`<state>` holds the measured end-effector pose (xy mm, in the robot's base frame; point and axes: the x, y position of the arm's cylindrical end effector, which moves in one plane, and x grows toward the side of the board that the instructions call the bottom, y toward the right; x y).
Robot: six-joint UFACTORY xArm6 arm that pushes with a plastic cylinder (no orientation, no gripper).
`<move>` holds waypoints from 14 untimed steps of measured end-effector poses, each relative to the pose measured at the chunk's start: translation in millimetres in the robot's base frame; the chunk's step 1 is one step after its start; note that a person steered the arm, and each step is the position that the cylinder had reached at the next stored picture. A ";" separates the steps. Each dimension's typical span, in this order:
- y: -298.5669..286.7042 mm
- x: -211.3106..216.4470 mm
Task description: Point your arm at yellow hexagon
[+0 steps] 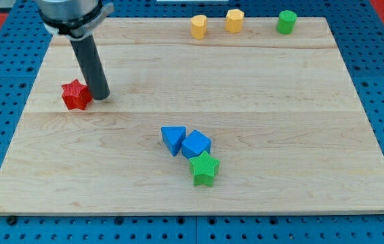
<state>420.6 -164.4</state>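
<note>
The yellow hexagon (234, 20) stands near the view's top edge of the wooden board, right of centre. A second yellow block (199, 26), rounder in shape, stands just to its left. My tip (100, 95) rests on the board at the view's left, touching or almost touching the right side of the red star (76, 95). The tip is far from the yellow hexagon, down and to the left of it.
A green cylinder (286, 22) stands at the top right. A blue triangle (173, 139), a blue cube (196, 145) and a green star (204, 168) cluster at the lower middle. The wooden board (300, 122) lies on a blue pegboard.
</note>
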 end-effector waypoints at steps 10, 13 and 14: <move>84.9 -229.1; 183.6 -137.3; 252.4 -142.4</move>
